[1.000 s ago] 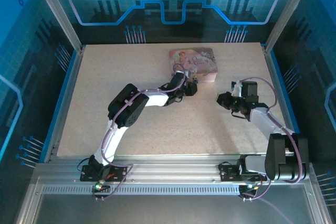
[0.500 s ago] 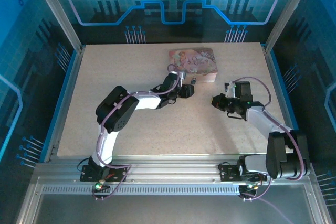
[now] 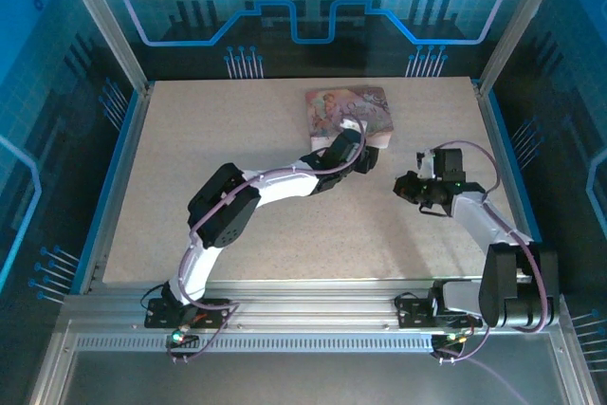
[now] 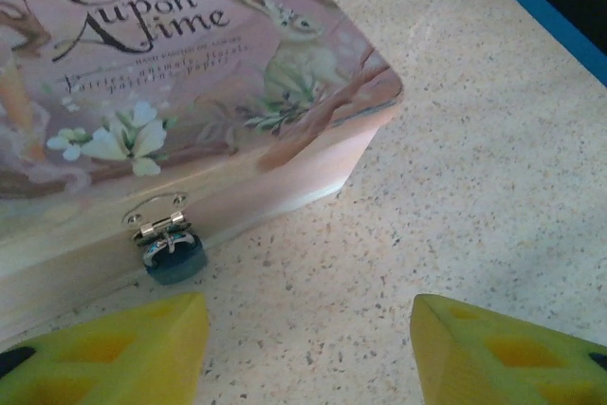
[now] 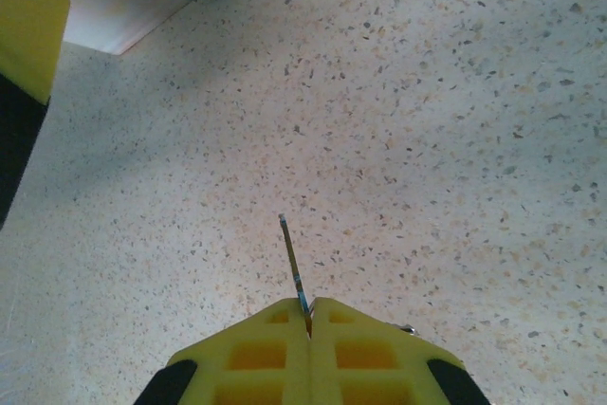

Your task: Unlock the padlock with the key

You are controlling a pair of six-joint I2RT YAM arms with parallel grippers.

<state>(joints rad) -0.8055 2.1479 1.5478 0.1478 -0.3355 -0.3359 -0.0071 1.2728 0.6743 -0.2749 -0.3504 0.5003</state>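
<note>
- The speckled table [image 3: 190,158] sits inside a blue-lit enclosure. The pink tin [image 3: 348,113] lies toward the far edge, and both arms reach in toward it.
- Over the last second I watched the left jaws spread apart while the left arm swung in closer to the tin's front right corner. They now stand open, with nothing between the yellow pads [image 4: 114,348].
- I take that as the left arm lining up to steady the lock. It has not got hold of it yet.
- The padlock [image 4: 175,258] hangs from the tin's small silver hasp [image 4: 159,225], with its dark bluish body down at the table against the front wall.
- In the left wrist view the padlock sits ahead of the open jaws. It is off toward the pad on the left of that view, outside the gap.
- The right jaws have not changed. They are pressed shut on the key [image 5: 292,263], and its thin blade pokes forward from between the pads.
- In the right wrist view the padlock is up in the far left corner. It is well apart from the key's tip and to the left of where the blade points.
- As I judge it, the unlocking has not begun. I cannot make out the keyhole from here.
</note>
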